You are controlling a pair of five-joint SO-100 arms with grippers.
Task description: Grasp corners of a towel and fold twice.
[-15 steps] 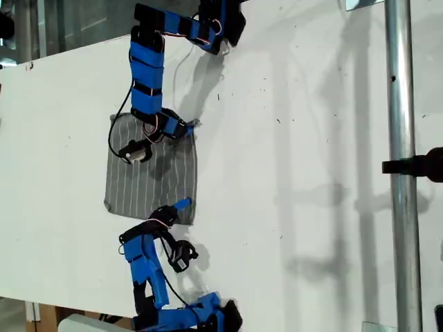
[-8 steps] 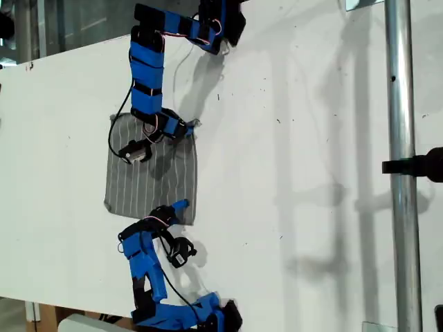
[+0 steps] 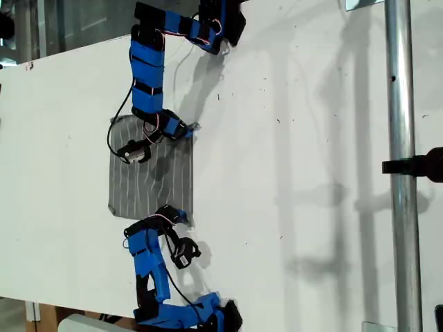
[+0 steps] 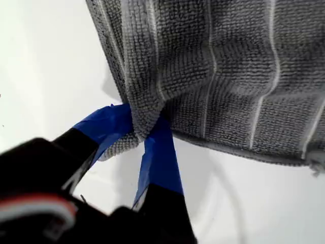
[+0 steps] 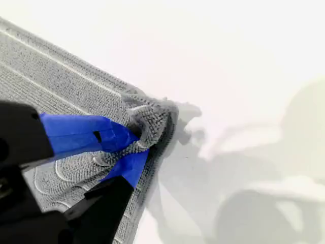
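The grey striped towel [image 3: 149, 180] lies on the white table [image 3: 297, 207], slightly rumpled. My first gripper [image 3: 181, 216] belongs to the arm at the bottom of the exterior view. It is shut on the towel's lower right corner as that view shows it. In the first wrist view its blue fingers [image 4: 157, 157] pinch that corner [image 4: 139, 129], and the towel [image 4: 228, 76] rises beyond them. My second gripper [image 3: 188, 130], on the arm at the top of the exterior view, reaches across the cloth. It is shut on the upper right corner [image 5: 152, 119], which is bunched between its blue fingertips [image 5: 122, 134].
A vertical metal pole [image 3: 401, 173] with a black clamp [image 3: 415, 166] stands at the exterior view's right. The arm bases sit at the top [image 3: 221, 24] and bottom [image 3: 208, 311] of that view. The table's edge runs across the exterior view's upper left corner.
My first gripper's raised blue finger has come down onto the lower right corner. The towel has drawn in slightly and its surface has wrinkled. My second gripper has barely moved.
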